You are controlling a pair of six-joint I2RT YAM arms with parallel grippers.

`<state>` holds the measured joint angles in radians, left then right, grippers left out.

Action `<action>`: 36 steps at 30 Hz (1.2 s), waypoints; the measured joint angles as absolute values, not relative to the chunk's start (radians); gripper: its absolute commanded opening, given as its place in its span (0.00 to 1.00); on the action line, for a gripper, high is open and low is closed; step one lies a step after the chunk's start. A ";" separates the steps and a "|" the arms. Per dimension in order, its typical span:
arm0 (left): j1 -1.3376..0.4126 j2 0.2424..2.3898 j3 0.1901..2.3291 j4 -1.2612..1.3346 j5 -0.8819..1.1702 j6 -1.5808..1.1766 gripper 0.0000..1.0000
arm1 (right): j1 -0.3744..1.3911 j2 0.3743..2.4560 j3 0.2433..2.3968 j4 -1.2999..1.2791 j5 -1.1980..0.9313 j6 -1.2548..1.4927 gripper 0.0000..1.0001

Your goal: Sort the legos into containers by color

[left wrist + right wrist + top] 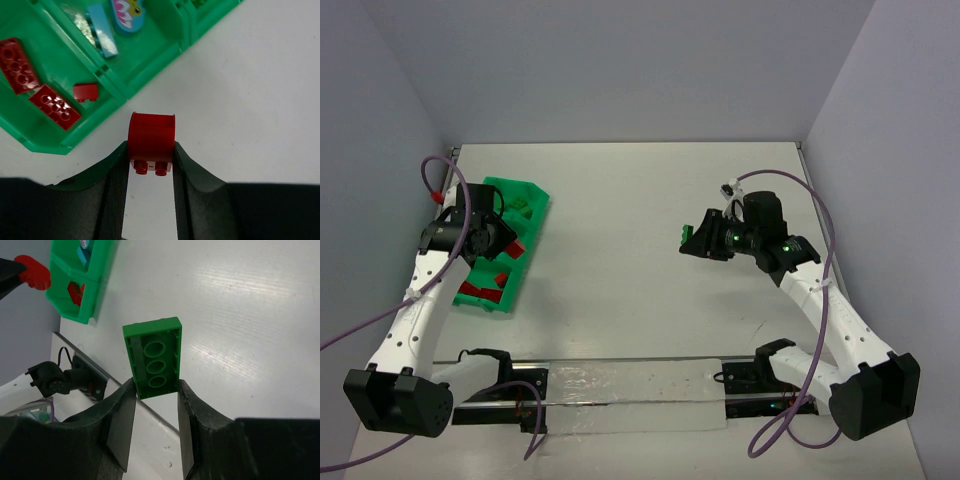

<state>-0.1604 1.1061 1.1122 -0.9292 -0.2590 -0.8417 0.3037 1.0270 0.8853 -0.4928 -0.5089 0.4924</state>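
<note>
Bricks of glossy plastic fill both grippers. The left gripper clamps a red brick with a rounded top and two studs, just beside the ribbed green tray. The right gripper pinches a flat green brick, tubed underside up, over the matte surface, well apart from the tray. The left wrist view shows flat red bricks and a blue piece in separate compartments.

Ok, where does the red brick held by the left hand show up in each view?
Top external: red brick at left, by the green tray's right edge.
Left wrist: centre, clamped in the left hand, just off the tray.
Right wrist: top left corner, small, beyond the green brick in the right hand.
Shared landmark: the green tray.
</note>
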 measured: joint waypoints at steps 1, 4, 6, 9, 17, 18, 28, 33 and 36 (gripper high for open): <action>-0.156 1.106 1.112 -0.934 -0.283 -0.851 0.00 | 0.311 1.019 0.871 -0.493 -0.503 0.502 0.00; -0.151 1.105 1.112 -0.944 -0.346 -0.877 0.00 | 0.336 1.003 0.843 -0.501 -0.486 0.518 0.00; -0.150 1.106 1.111 -0.965 -0.408 -0.904 0.00 | 0.345 0.994 0.835 -0.503 -0.473 0.526 0.00; -0.133 1.111 1.108 -1.020 -0.521 -0.964 0.00 | 0.350 0.977 0.826 -0.503 -0.453 0.531 0.00; -0.063 1.144 1.027 -1.076 -0.647 -1.073 0.00 | 0.351 0.973 0.825 -0.503 -0.428 0.534 0.00; -0.060 1.159 1.016 -1.078 -0.651 -1.084 0.00 | 0.351 0.973 0.825 -0.503 -0.426 0.534 0.00; -0.050 1.240 0.987 -1.079 -0.649 -1.143 0.92 | 0.360 0.973 0.825 -0.503 -0.414 0.535 0.00; -0.050 1.214 0.986 -1.046 -0.622 -1.111 0.99 | 0.429 1.013 0.842 -0.496 -0.382 0.544 0.00; -0.050 1.181 0.986 -1.038 -0.613 -1.081 0.99 | 0.501 1.108 0.897 -0.455 -0.360 0.557 0.00</action>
<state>-0.0502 1.1808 0.9863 -1.0384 -0.6133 -1.0806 0.5012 1.1083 0.8971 -0.4554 -0.3596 0.5566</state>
